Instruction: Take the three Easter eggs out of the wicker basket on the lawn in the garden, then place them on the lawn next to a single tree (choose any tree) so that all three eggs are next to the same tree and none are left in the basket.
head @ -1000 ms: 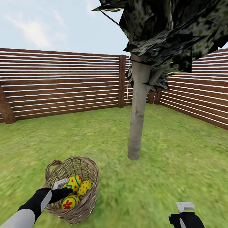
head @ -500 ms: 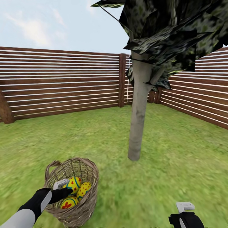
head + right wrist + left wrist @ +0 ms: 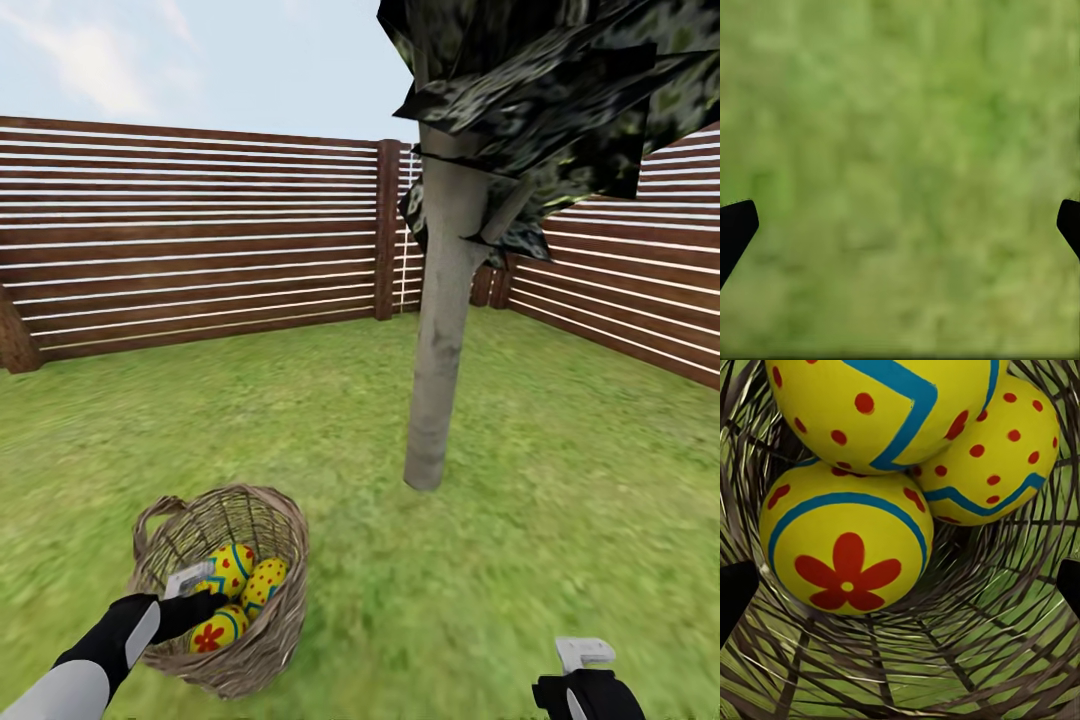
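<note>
The wicker basket (image 3: 262,645) stands on the lawn (image 3: 560,500) at the near left, about a step from the tree (image 3: 440,340). Three Easter eggs lie in it: a zigzag egg (image 3: 234,566), a dotted egg (image 3: 267,580) and a flower egg (image 3: 216,634). My left gripper (image 3: 198,598) reaches inside the basket, open, just beside the eggs. In the left wrist view the flower egg (image 3: 847,551), zigzag egg (image 3: 885,405) and dotted egg (image 3: 997,457) lie close ahead, with the dark fingertips (image 3: 735,596) wide apart. My right gripper (image 3: 585,655) hangs open over bare grass (image 3: 900,172).
A brown slatted fence (image 3: 200,250) closes the garden at the back and right, meeting at a corner behind the tree. The tree's dark mottled crown (image 3: 560,90) hangs overhead. Open grass lies all around the trunk's foot.
The whole picture has shifted slightly, so the camera moved. My left gripper stays inside the basket by the eggs. The right arm has not moved.
</note>
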`<state>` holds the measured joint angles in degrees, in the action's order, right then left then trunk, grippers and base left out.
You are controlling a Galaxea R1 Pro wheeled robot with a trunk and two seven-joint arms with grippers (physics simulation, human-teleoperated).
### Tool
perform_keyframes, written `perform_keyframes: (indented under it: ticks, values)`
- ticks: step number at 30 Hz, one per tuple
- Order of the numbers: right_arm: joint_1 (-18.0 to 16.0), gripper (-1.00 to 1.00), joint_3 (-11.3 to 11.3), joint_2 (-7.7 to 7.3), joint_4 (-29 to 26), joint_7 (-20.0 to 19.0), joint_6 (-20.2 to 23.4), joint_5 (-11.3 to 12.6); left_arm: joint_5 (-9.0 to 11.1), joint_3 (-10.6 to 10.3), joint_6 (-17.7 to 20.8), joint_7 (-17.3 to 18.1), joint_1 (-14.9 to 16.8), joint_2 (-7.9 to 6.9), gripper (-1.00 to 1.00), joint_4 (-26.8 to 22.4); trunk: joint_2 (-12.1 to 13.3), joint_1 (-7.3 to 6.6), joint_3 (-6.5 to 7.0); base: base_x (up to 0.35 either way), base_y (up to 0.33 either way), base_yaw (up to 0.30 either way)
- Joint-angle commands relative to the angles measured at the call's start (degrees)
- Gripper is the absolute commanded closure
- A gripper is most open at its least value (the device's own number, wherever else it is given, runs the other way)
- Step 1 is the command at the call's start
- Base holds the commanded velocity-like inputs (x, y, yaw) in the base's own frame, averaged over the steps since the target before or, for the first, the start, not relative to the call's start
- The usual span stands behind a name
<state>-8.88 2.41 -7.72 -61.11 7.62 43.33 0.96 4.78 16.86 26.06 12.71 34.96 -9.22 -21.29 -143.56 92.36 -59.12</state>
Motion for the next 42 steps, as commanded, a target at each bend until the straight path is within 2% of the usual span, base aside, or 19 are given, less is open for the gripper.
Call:
perform_keyframes:
  ticks: [1,7,15,40,42]
  values:
    - [0.0,-1.0,0.0,-0.01,-0.1,0.2,0.3,0.1,0.4,0.3,0.5,0.0,0.0,0.05,-1.0,-0.1,0.0,0.01,-0.28,0.0,0.0,0.0]
    - [0.0,-1.0,0.0,-0.01,-0.1,0.2,0.3,0.2,0.5,0.2,0.6,0.0,0.0,0.11,-1.0,0.2,-0.1,0.04,-0.51,0.019,0.0,0.0]
    - [0.0,-1.0,0.0,-0.01,-0.1,0.2,0.3,0.1,0.4,0.2,0.5,0.0,0.0,0.14,-1.0,0.0,-0.1,0.04,-0.51,0.219,0.0,0.0]
    - [0.0,-1.0,0.0,0.08,0.0,0.2,0.3,0.2,0.5,0.5,0.5,0.0,0.0,-0.15,-1.0,-0.3,-0.4,0.68,-6.04,0.001,0.0,0.0]
    - [0.0,-1.0,0.0,0.08,0.0,0.2,0.2,0.2,0.5,1.0,0.4,0.0,0.0,-0.12,-1.0,-0.3,-0.4,0.73,-6.49,0.0,0.0,0.0]
